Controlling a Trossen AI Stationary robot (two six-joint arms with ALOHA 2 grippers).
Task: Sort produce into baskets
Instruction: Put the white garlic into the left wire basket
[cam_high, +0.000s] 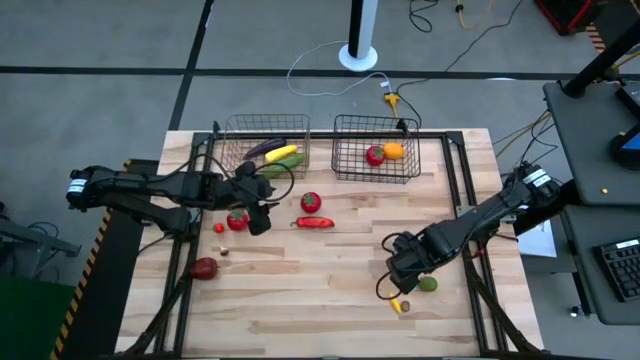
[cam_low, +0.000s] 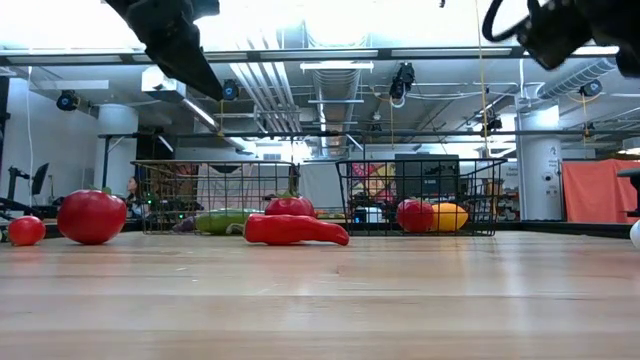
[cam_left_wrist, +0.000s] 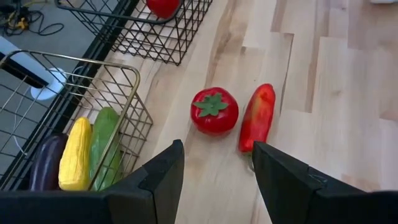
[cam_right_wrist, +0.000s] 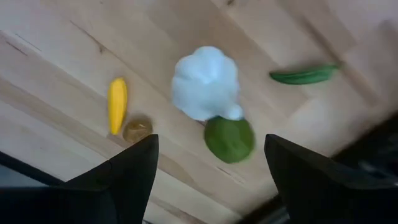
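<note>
The copper basket at the far left holds an eggplant, a corn and a cucumber. The dark basket to its right holds a tomato and an orange. My left gripper is open and empty above the table, near a tomato and a red pepper lying on the wood. My right gripper is open and empty above a white garlic and a green round piece at the near right.
Another tomato, a tiny red piece and a dark red piece lie at the left. A small yellow piece, a brownish bit and a green pod lie by the garlic, close to the table's near right edge.
</note>
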